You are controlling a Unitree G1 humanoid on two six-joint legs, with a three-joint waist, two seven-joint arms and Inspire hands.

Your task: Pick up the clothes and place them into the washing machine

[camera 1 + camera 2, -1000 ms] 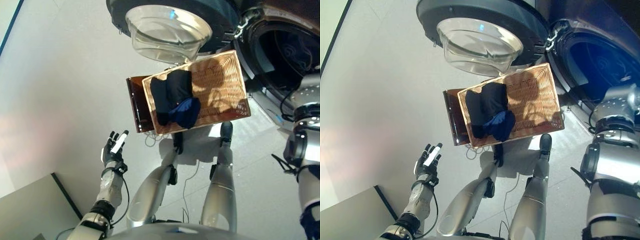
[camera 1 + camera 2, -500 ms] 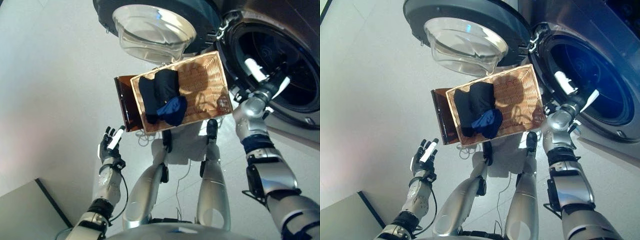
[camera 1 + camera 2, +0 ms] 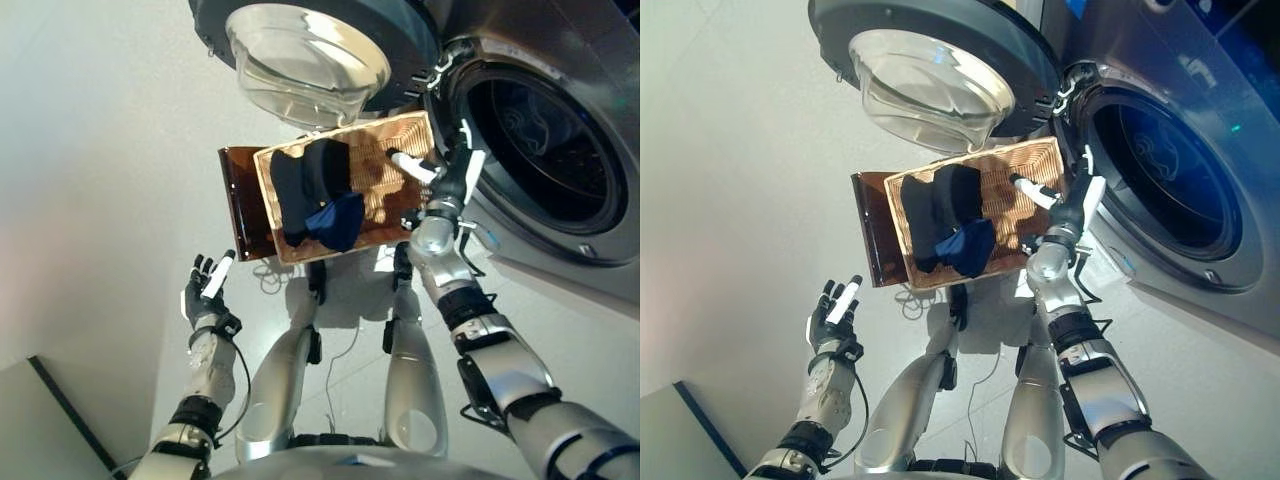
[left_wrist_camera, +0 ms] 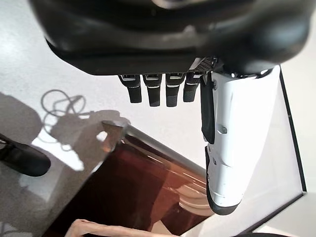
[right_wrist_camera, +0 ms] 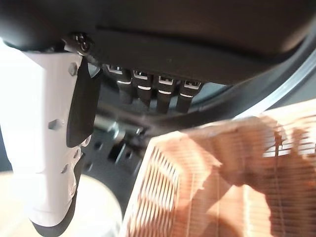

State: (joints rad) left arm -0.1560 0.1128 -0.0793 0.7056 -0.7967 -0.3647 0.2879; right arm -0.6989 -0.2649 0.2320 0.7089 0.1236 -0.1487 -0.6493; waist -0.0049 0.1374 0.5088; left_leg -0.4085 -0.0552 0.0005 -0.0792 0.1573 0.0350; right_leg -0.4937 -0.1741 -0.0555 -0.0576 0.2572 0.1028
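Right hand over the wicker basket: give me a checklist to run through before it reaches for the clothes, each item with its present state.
1. Washing machine door swung open: ok.
2. Drum opening unobstructed: ok.
3. Dark clothes lying in the wicker basket: ok.
4. Right hand open and empty above the basket: ok.
5. Right hand above the clothes: not ok, it hangs over the bare end.
6. Left hand open, away from the basket: ok.

A rectangular woven wicker basket (image 3: 400, 190) sits on a dark reddish-brown glossy low stand (image 3: 243, 205), which rests on the pale grey floor (image 3: 100, 180).
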